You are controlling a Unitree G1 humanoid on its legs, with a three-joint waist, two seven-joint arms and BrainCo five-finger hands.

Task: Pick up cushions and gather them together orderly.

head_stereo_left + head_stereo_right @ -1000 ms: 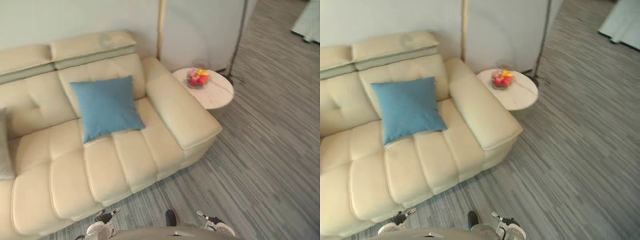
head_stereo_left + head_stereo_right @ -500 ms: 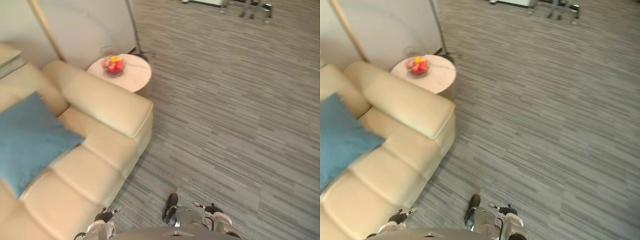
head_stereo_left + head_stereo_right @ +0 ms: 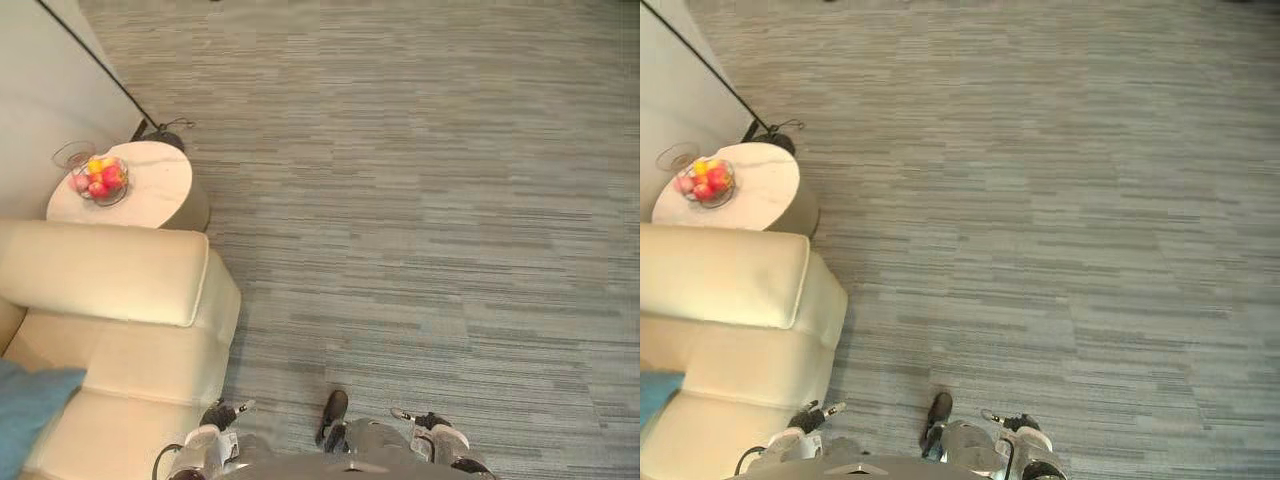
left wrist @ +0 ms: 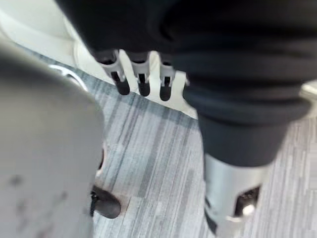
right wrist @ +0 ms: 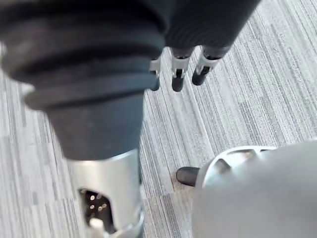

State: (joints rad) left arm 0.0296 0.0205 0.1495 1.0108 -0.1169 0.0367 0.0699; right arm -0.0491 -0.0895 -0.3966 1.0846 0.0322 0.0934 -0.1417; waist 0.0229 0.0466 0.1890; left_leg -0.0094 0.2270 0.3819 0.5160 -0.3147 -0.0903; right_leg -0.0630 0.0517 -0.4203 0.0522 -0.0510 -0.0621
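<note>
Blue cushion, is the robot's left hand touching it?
Apart. The left eye view shows the cushion lying on the sofa, with bare seat between it and the left hand, which hangs by the sofa's front edge.

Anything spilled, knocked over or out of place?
Nothing stands out. The glass bowl of red and yellow fruit sits upright on the round white side table; the blue cushion lies on the cream sofa. The left hand and right hand hang open.
</note>
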